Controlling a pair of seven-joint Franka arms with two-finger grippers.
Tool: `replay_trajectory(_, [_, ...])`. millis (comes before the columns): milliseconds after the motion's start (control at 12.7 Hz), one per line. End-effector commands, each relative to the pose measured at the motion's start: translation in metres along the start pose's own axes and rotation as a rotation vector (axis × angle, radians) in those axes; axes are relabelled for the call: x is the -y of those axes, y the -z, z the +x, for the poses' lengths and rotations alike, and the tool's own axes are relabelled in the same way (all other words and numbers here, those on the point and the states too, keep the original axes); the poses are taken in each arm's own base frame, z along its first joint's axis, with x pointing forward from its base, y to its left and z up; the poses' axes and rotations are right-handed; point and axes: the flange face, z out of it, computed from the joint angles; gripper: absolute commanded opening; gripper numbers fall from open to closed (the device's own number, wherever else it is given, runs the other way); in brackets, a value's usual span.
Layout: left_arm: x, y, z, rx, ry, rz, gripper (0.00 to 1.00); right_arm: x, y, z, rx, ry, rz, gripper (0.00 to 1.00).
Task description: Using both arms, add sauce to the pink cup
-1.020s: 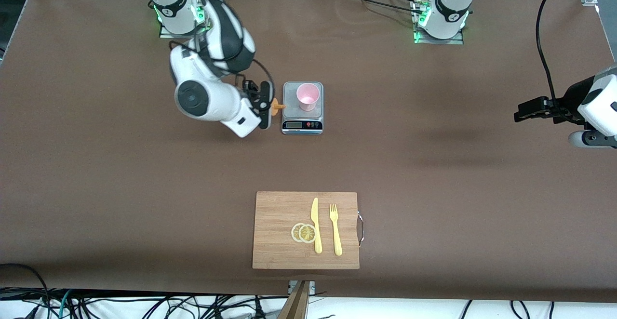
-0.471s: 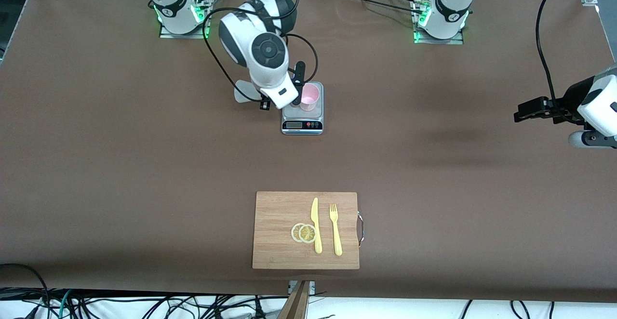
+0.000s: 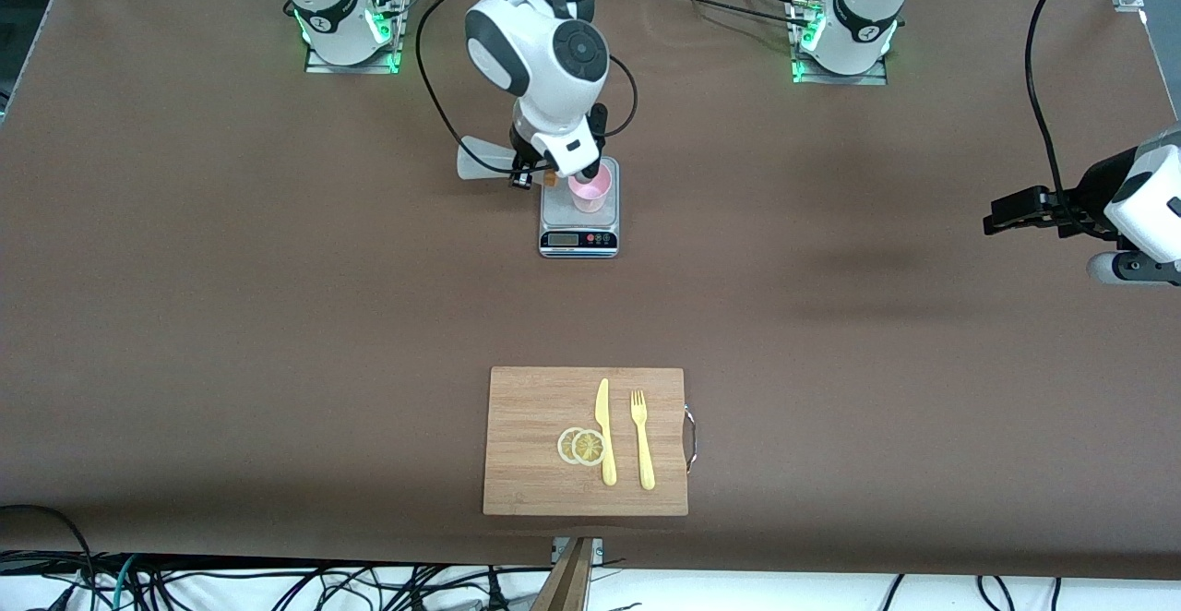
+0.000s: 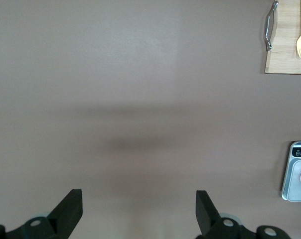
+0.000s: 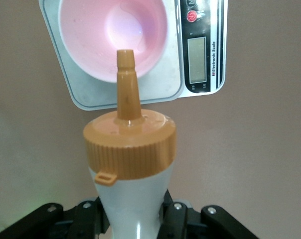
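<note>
The pink cup (image 3: 590,191) stands upright on a small grey scale (image 3: 578,223). My right gripper (image 3: 529,171) is shut on the sauce bottle (image 3: 484,161) and holds it tilted over the scale, beside the cup. In the right wrist view the bottle (image 5: 133,164) fills the middle, and its orange nozzle (image 5: 125,74) points over the rim of the cup (image 5: 113,35). My left gripper (image 3: 1001,219) waits over bare table at the left arm's end. Its fingers (image 4: 68,211) stand wide apart and hold nothing.
A wooden cutting board (image 3: 544,491) lies nearer the front camera, with a yellow knife (image 3: 604,431), a yellow fork (image 3: 643,440) and two lemon slices (image 3: 581,446) on it. The scale's display (image 5: 197,59) shows beside the cup.
My right arm has swung the bottle from beside the scale to over it and turned the nozzle toward the cup. The left arm has not moved.
</note>
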Motion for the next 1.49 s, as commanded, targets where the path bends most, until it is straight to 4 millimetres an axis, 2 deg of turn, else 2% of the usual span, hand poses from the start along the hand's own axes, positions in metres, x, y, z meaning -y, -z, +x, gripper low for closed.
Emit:
replay_trajectory(0, [0.001,0.002,0.001,0.001,-0.026,-0.007,1.0,0.014,0.005,0.0,0.051,-0.048,-0.069,0.1])
replay_trajectory(471, [0.001,0.002,0.001,-0.001,-0.026,-0.006,1.0,0.05,0.004,0.017,0.128,-0.11,-0.181,0.1])
replay_trajectory(785, [0.001,0.002,0.001,-0.001,-0.026,-0.006,1.0,0.067,0.0,0.026,0.178,-0.101,-0.259,0.1])
replay_trajectory(1020, [0.002,0.002,0.002,-0.001,-0.026,-0.007,1.0,0.074,-0.003,0.03,0.193,-0.108,-0.285,0.1])
replay_trajectory(1413, [0.003,0.003,0.002,-0.003,-0.024,-0.007,1.0,0.074,-0.002,0.03,0.198,-0.105,-0.297,0.1])
